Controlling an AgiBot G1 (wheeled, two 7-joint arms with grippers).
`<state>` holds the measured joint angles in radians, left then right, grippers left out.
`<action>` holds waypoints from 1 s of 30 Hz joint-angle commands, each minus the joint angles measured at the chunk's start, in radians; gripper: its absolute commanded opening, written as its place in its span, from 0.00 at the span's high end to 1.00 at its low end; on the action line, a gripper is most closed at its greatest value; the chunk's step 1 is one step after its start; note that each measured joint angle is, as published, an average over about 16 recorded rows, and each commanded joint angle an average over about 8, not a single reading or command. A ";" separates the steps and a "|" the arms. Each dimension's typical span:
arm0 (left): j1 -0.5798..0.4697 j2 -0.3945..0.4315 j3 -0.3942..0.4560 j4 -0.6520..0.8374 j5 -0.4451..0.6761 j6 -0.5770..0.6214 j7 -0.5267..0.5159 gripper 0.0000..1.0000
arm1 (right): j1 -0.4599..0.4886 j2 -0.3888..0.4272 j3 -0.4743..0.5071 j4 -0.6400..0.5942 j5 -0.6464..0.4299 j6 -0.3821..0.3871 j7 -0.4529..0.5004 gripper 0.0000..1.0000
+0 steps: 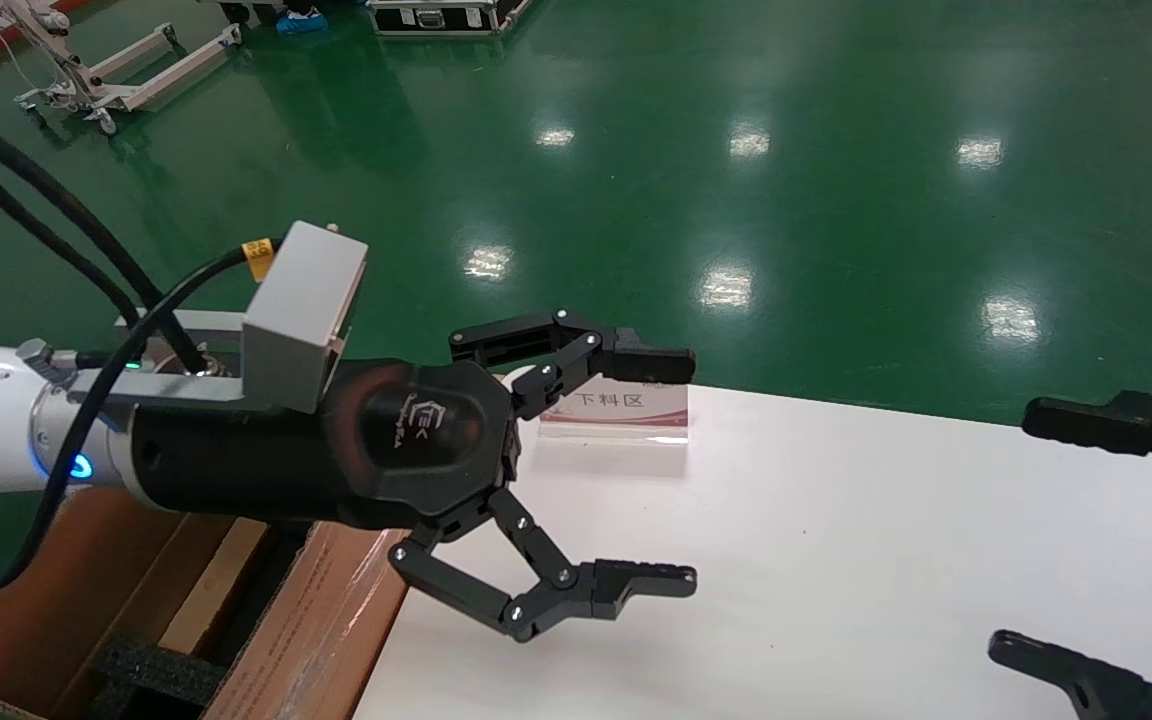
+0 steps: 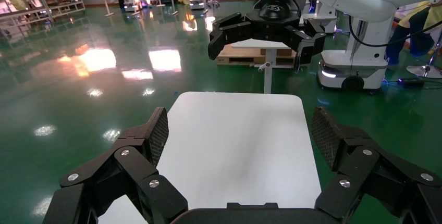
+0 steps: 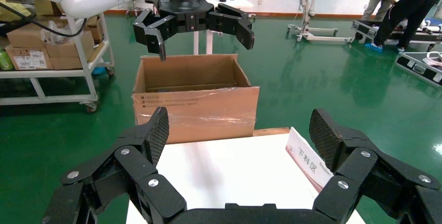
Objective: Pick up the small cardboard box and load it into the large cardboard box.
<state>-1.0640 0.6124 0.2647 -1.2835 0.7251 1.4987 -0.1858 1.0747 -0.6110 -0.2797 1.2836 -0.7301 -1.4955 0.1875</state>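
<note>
The large cardboard box point(image 1: 326, 610) stands open off the white table's left edge, with clear tape on its side and black foam point(image 1: 156, 672) inside; it also shows in the right wrist view point(image 3: 193, 110). A lighter brown flat piece point(image 1: 214, 583) lies inside it; I cannot tell whether it is the small cardboard box, which shows nowhere else. My left gripper point(image 1: 688, 470) is open and empty, held above the table's left part beside the large box. My right gripper point(image 1: 1014, 530) is open and empty at the table's right edge.
A white table point(image 1: 836, 560) fills the foreground. A small sign with red-edged label point(image 1: 626, 410) stands at its far edge, close to the left gripper's upper finger. Green floor lies beyond, with a metal frame point(image 1: 116, 70) and a black case point(image 1: 436, 15) far back.
</note>
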 commanded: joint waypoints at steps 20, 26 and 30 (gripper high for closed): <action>-0.008 -0.001 0.012 -0.001 0.004 -0.002 -0.001 0.00 | 0.000 0.000 0.000 0.000 0.000 0.000 0.000 0.00; -0.010 -0.001 0.015 0.000 0.005 -0.003 -0.002 0.00 | 0.000 0.000 0.000 0.000 0.000 0.000 0.000 0.00; -0.011 -0.001 0.015 0.000 0.005 -0.003 -0.001 0.00 | 0.000 0.000 0.000 0.000 0.000 0.000 0.000 0.00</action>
<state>-1.0747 0.6112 0.2799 -1.2836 0.7303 1.4958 -0.1873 1.0745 -0.6112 -0.2796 1.2841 -0.7305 -1.4956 0.1876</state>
